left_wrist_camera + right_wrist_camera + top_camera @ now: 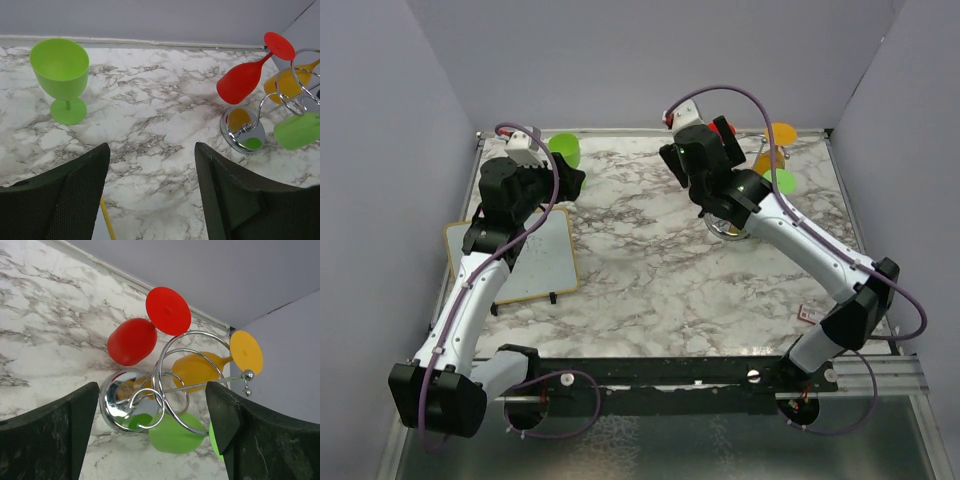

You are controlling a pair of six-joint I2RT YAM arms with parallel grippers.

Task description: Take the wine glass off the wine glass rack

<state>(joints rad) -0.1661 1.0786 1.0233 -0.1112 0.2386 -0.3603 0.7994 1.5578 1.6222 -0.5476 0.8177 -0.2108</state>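
Observation:
The wine glass rack (159, 385), silver wire with a round mirror base, stands at the back right and is also in the left wrist view (245, 131). A red glass (132, 341), an orange glass (197, 371) and a green glass (176, 432) hang on its looping arms. My right gripper (152, 390) is open and empty, hovering near the rack and pointing toward it. In the top view the right arm (720, 140) covers most of the rack (730, 230). Another green wine glass (61, 77) stands upright on the table at the back left. My left gripper (151, 150) is open and empty, near it.
A white board with a yellow edge (525, 255) lies on the marble table (650, 270) under the left arm. A small reddish item (807, 313) lies near the front right edge. Grey walls close the back and both sides.

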